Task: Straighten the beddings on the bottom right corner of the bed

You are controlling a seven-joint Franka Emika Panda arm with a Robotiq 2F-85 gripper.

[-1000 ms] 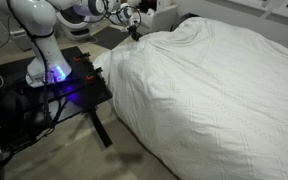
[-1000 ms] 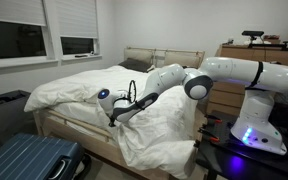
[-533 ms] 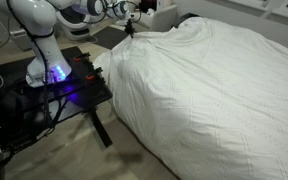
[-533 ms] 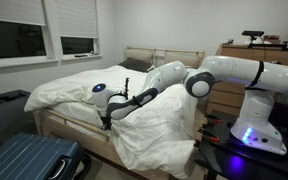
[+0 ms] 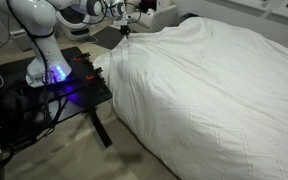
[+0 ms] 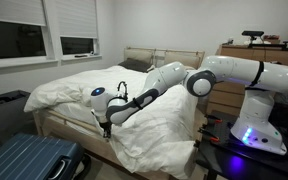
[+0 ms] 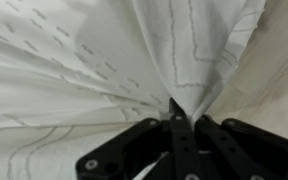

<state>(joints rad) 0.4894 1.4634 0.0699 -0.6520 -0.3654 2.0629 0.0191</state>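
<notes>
Exterior views both show the bed [image 6: 174, 54] as the biggest thing, dressed all in white. It fills the right half of the frame in an exterior view [image 5: 214, 100]. The beddings [image 5: 199, 85] lie over it as one large, soft cover with a faint quilted grid. They are smooth across the broad middle, but rumpled and hanging in heavy folds where they drop over the near edge at lower centre. In an exterior view the beddings [image 6: 74, 88] heap up in a puffed ridge at left of centre, so that corner does not look flat yet.

The white arm [image 6: 234, 75] reaches from the right of the frame across to the left. Its black stand [image 5: 64, 85] sits at lower right, just beside the bed.

The tool [image 6: 106, 126] hangs at the bed's edge, left of centre. It also shows at the top of the frame in an exterior view [image 5: 124, 28]. In the wrist view the tool [image 7: 174, 118] is pressed together, pinching a small gather of the beddings [image 7: 84, 70], with pleats fanning up and outward from the tips.

The pinch looks thin, so a quick or long pull could let the cloth slip free. A pull aimed too far off the bed's edge could drag the cover off the corner, or bunch it further instead of flattening it.
</notes>
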